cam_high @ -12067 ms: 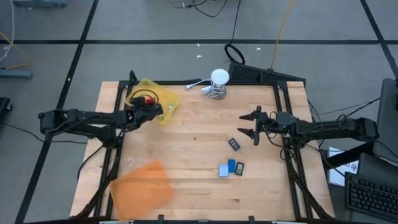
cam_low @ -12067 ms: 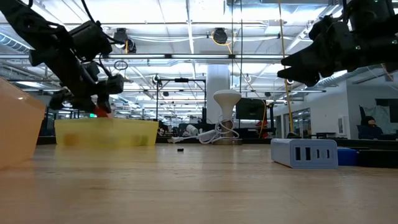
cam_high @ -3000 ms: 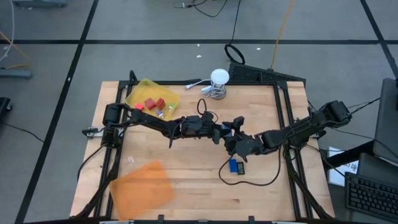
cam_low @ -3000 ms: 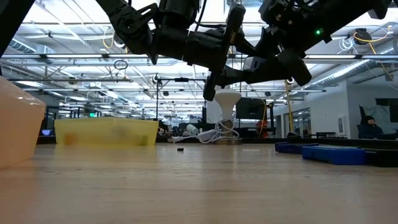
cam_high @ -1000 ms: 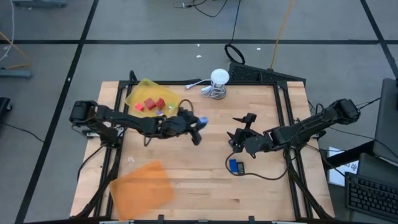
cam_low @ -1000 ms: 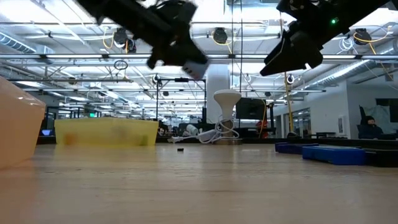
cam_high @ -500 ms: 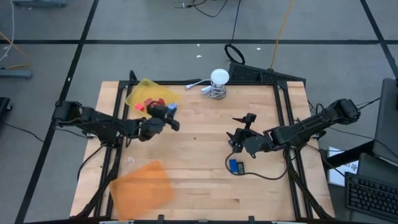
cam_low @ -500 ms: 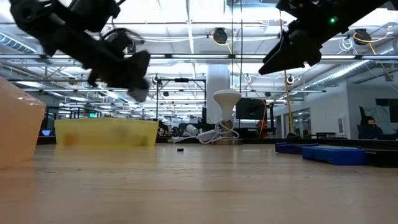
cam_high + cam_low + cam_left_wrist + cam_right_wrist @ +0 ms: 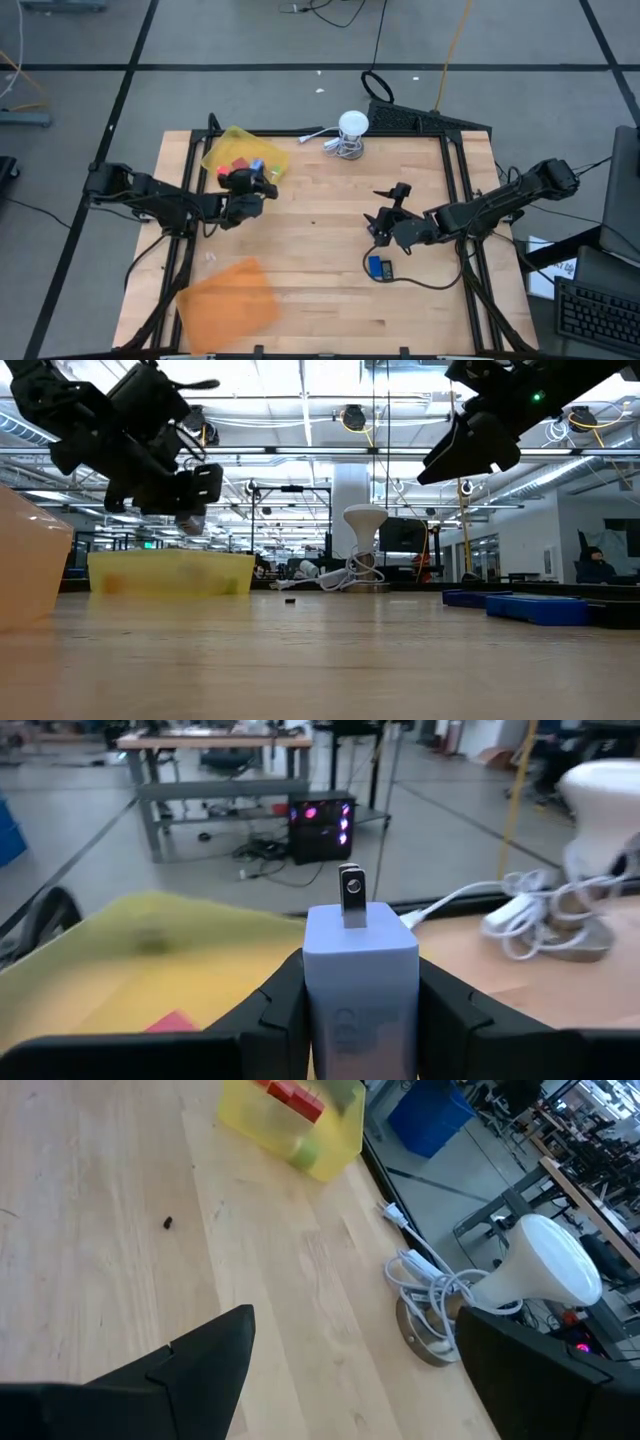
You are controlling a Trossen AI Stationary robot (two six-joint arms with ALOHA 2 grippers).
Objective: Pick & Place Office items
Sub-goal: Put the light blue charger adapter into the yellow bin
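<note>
Item: pale blue block (image 9: pixel 359 980), clamped in your left gripper (image 9: pixel 355 1020), poised over the yellow tray (image 9: pixel 120 970)'s near edge. Advance until it clears the rim, beside the red pieces (image 9: pixel 238 168), then release low. Right gripper (image 9: pixel 392 208) hangs spread empty above the blue item (image 9: pixel 378 266).

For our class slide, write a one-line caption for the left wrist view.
Left gripper holding a pale blue charger block above the yellow tray.
</note>
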